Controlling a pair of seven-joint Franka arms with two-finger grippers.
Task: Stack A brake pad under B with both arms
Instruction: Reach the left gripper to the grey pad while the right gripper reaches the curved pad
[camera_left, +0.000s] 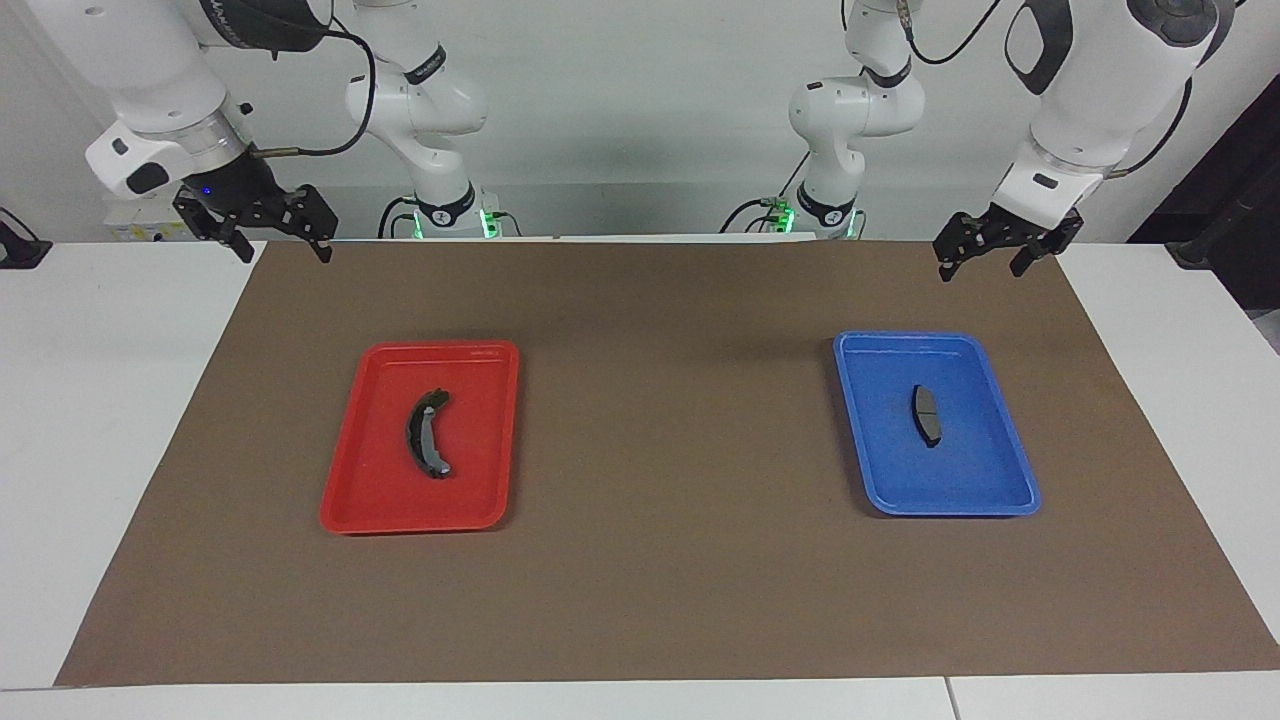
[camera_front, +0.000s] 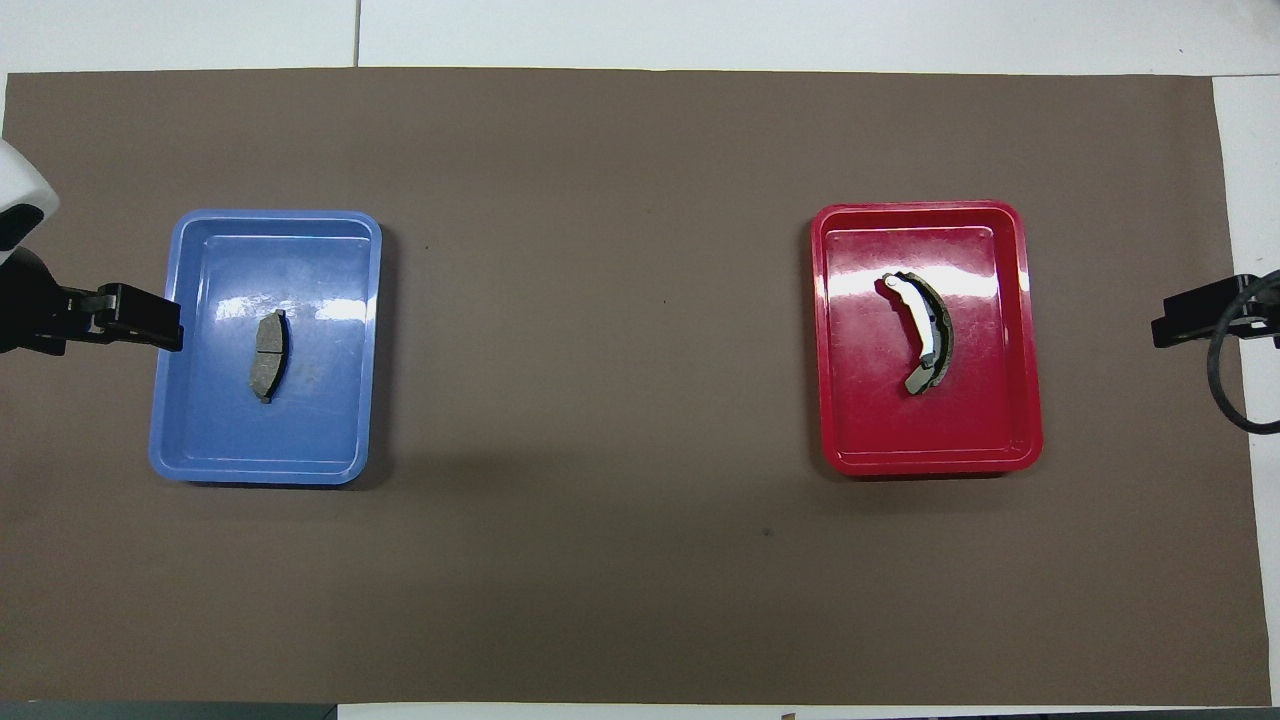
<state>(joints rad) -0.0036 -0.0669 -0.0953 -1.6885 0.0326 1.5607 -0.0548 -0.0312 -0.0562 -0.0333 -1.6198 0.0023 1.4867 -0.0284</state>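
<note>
The A brake pad, a short dark grey pad with a line across its middle, lies in the blue tray toward the left arm's end. It also shows in the overhead view in the blue tray. B, a long dark crescent with a lighter curved face, lies in the red tray toward the right arm's end; the overhead view shows B in the red tray. My left gripper hangs open and empty above the mat's edge by the blue tray. My right gripper hangs open and empty above the mat's edge by the red tray.
A brown mat covers the white table, and both trays stand on it, well apart. The left gripper's tip and the right gripper's tip show at the sides of the overhead view.
</note>
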